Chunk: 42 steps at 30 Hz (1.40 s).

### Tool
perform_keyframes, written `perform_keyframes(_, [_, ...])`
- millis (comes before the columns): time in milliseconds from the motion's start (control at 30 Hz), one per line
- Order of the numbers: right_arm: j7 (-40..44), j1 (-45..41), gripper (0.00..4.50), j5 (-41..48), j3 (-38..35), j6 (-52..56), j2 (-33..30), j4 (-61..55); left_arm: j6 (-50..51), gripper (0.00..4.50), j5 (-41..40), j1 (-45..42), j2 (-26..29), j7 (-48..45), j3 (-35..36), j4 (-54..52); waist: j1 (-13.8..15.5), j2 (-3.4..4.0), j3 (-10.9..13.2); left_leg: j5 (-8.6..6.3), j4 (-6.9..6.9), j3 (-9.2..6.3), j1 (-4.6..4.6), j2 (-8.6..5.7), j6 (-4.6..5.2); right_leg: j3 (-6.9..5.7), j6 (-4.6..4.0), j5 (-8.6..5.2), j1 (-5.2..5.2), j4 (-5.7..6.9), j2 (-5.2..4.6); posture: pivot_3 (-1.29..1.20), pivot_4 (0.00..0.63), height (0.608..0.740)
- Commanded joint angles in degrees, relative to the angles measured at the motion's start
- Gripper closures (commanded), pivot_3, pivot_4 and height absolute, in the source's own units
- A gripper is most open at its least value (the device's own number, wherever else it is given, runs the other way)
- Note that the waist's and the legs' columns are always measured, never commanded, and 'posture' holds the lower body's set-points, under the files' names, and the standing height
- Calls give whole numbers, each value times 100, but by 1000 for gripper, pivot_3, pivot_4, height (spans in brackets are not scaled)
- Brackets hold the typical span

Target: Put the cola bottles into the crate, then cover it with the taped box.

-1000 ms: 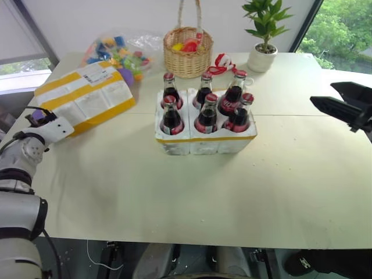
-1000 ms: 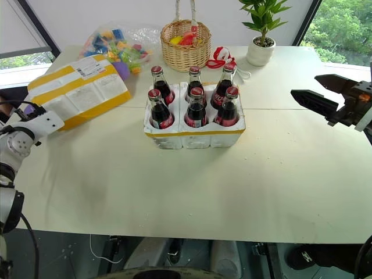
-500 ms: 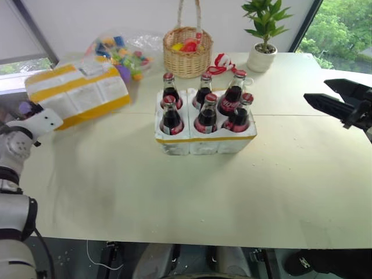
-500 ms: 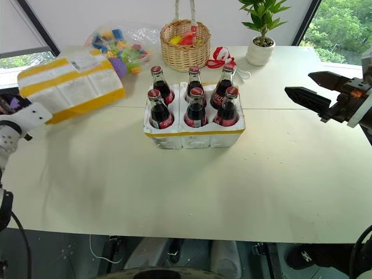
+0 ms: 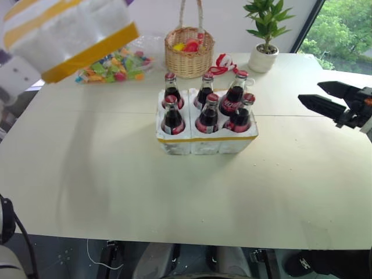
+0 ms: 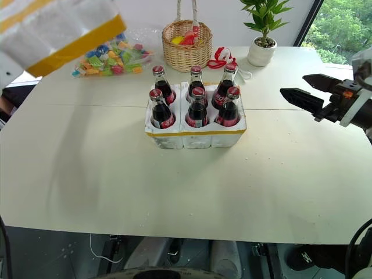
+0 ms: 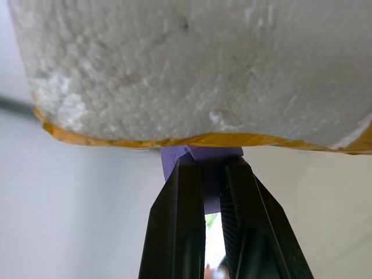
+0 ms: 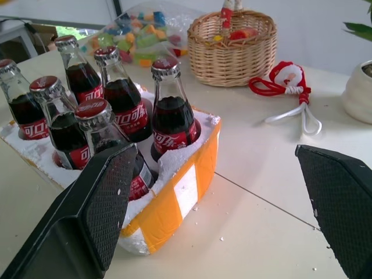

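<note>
The large white foam box wrapped in broad yellow tape stripes (image 5: 64,32) is hanging in the air at the far left of the head views, above the pale table (image 5: 145,192) and well apart from everything on it. Much of this taped box is running off the frame, so its barcode label is not making itself seen. In the left wrist view its grainy, pitted foam underside (image 7: 192,70) is looming close, edged by a wrinkled yellow tape band. The left gripper (image 7: 212,192) is sitting just under that edge, its two black fingers (image 7: 174,232) drawn together on a small purple piece fixed to the box; what that piece is cannot be made out.

The white foam six-well tray with a yellow tape band (image 5: 206,139) is standing at mid-table with all six small dark cola bottles with red caps and labels (image 5: 207,113) upright in its wells, in two rows of three. The glass is glinting; the tray's foam is crumbly along its rim.

The right gripper (image 6: 311,93) is hovering off to the right of the crate, well apart from it, its ribbed black fingers (image 8: 99,203) spread wide with nothing between them.

Behind the crate a round woven wicker basket (image 5: 187,52), a clear bag of coloured toy pieces (image 5: 113,61), a red-and-white corded trinket (image 5: 224,63) and a potted green plant in a white pot (image 5: 264,35) are lining the far edge.
</note>
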Motion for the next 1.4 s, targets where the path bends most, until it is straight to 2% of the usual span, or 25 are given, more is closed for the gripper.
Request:
perform_keyframes(33, [197, 74, 0, -143, -142, -219, -199, 72, 849, 4360, -502, 26, 57, -720, 286, -1589, -15, 1, 0, 0, 0, 0, 0, 0, 0, 0, 0, 0, 0, 0, 0, 0, 150, 732])
perform_keyframes(133, [332, 242, 0, -256, -289, -300, -316, 220, 1740, 4360, -646, 55, 90, -1433, 121, -2903, -44, 1, 0, 0, -4, 0, 0, 1, 0, 0, 0, 0, -2, 0, 4, 0, 150, 732])
perform_keyframes(233, [344, 352, 0, -307, -357, -363, -282, 272, 2443, 4360, -695, 34, 36, -1881, 15, -3692, -120, 1, 0, 2, -3, 0, 0, 1, -1, 0, 0, 0, -1, 0, 6, 0, 150, 732])
perform_keyframes(467, [195, 788, 0, -253, -565, -406, 21, -5, 3149, 4360, -370, 48, 46, -2632, -522, -4786, -186, 2, 0, 3, -5, 0, 3, 4, -2, 2, 0, 0, 0, 2, 14, 0, 150, 732])
perform_keyframes(633, [55, 964, 0, -173, -733, -344, 108, -136, 3152, 4360, 20, -52, -122, -2736, -854, -4954, -141, 2, 0, 4, -4, 0, 3, 4, -3, 3, 0, 0, 1, 2, 21, 0, 150, 732])
perform_keyframes(833, [-89, 1167, 0, -106, -918, -326, 228, -287, 2694, 4360, 552, -90, -193, -2767, -1114, -4844, -118, 2, 0, 3, -3, -1, 4, 4, -2, 3, -1, 0, 6, -1, 21, 0, 150, 732])
perform_keyframes(1100, [-305, 1365, 0, 11, -1061, -307, 426, -522, 2097, 4360, 1060, -658, -466, -2847, -1289, -4413, -131, 2, 0, 4, -2, -2, 6, 4, -2, 3, 0, 0, 10, -3, 22, 0, 150, 732])
perform_keyframes(1400, [-413, 1442, 0, -23, -999, -461, 602, -472, 2226, 4360, 955, -906, -368, -3488, -1041, -4691, -134, 1, 0, 4, -2, -2, 6, 4, -2, 3, 0, 0, 10, -3, 23, 0, 150, 732])
